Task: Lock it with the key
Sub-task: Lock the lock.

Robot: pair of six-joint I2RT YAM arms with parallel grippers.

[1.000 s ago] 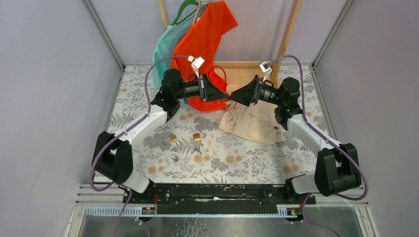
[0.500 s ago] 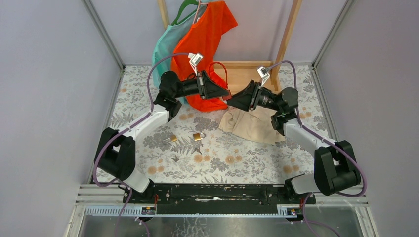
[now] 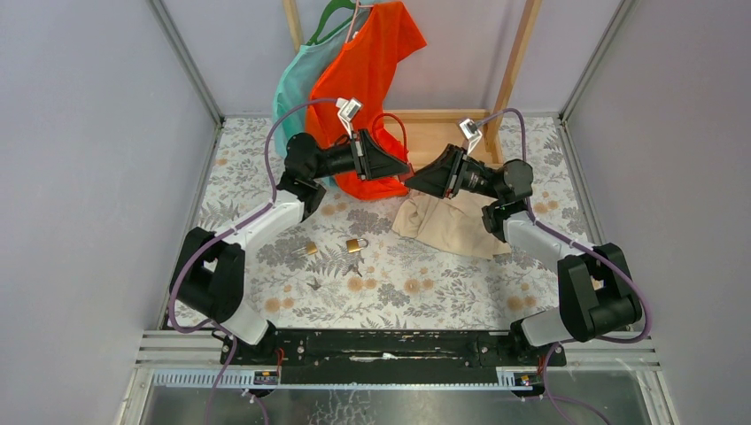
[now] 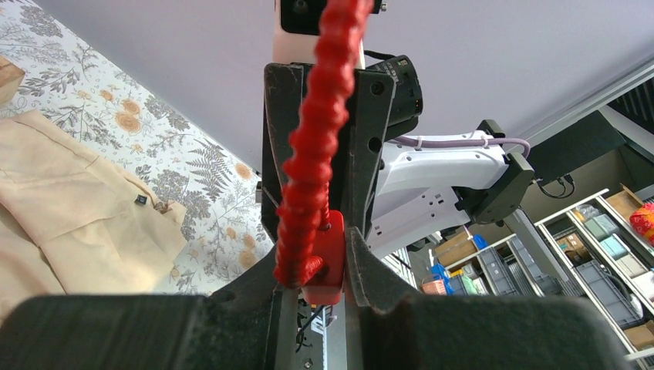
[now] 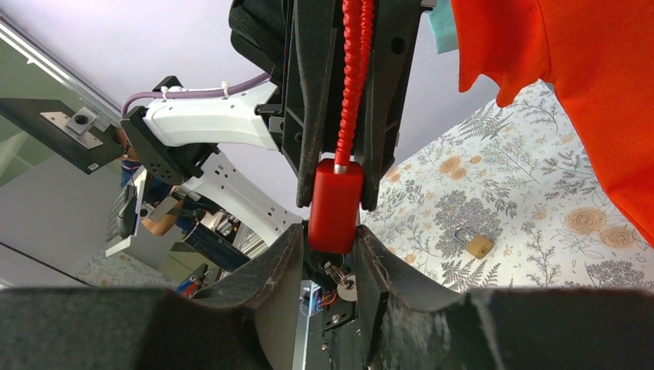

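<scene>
My left fingers (image 4: 372,271) are clamped on the red lock (image 5: 335,204), holding it in the air over the far middle of the bench (image 3: 416,283). Its ribbed red cable (image 4: 312,154) runs away from my grip and across the front of my other wrist. My right fingers (image 5: 271,266) meet it head-on from the opposite side. They are part open around both sides of the lock's end and not yet gripping it. A small piece of metal shows just under that end, but I cannot tell if it is the key. Down near the middle of the bench lie a brass padlock (image 3: 356,243) and a second padlock (image 3: 307,250) just to its left. A beige cloth (image 3: 452,221) lies toward the far right.
</scene>
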